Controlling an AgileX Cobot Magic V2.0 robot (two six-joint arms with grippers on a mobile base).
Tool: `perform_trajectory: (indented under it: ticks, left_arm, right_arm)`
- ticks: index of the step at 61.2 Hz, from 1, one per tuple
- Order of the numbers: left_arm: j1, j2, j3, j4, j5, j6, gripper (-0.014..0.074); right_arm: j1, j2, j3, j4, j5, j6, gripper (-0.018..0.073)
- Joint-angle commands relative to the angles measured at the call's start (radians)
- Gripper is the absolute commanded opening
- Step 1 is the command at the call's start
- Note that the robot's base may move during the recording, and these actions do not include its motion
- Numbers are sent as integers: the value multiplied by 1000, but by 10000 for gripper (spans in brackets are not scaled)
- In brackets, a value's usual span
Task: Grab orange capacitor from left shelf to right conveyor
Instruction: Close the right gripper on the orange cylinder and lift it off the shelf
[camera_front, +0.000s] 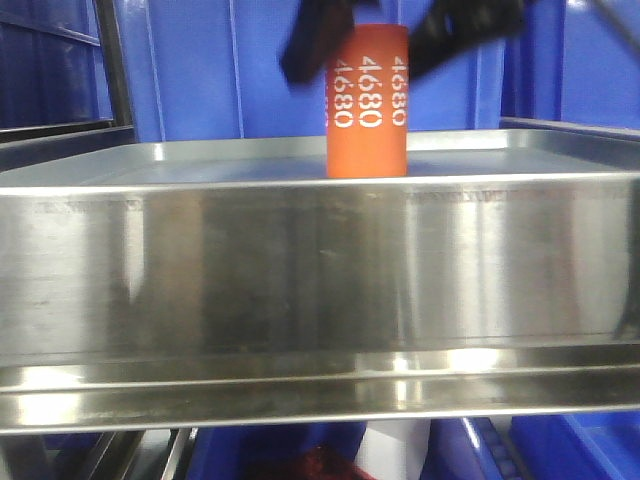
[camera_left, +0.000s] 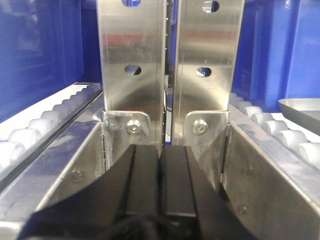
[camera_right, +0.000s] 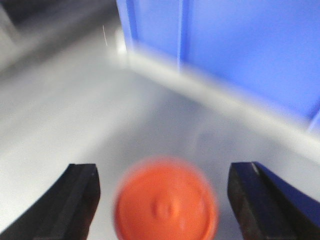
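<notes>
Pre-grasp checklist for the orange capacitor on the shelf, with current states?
1. Orange capacitor upright on the left shelf: ok.
2. Right gripper open, one finger on each side of the capacitor's top: ok.
3. Capacitor roughly centred between the fingers, with a gap on both sides: ok.
4. Gripper low enough on the body for a firm hold: cannot tell, both views are blurred.
5. Left gripper shut, empty, facing steel uprights: ok.
6. Drop spot on the right conveyor free: cannot tell, not in view.
</notes>
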Motion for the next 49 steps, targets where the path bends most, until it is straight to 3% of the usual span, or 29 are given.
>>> perform_trajectory:
  ticks: [1, 13, 18, 23, 29, 34, 49]
  left_arm:
    - [0, -11, 22, 1, -88, 0, -126]
    - [0, -11, 22, 1, -88, 0, -126]
    - [0, -11, 22, 1, -88, 0, -126]
    - [0, -11, 22, 1, -88, 0, -126]
    - [0, -11, 22, 1, -88, 0, -126]
    - [0, -11, 22, 1, -88, 0, -126]
    - [0, -11, 22, 1, -88, 0, -126]
  right_arm:
    - [1, -20, -39, 5, -8, -8, 626]
    - [1, -9, -39, 6, -3, -8, 621]
    - [1, -9, -39, 6, -11, -8, 562]
    - [1, -9, -39, 6, -12, -8, 373]
    - [1, -9, -39, 6, -8, -8, 22]
    - [1, -9, -39, 6, -11, -8, 88]
    - [1, -78, -40, 6, 8, -7, 53]
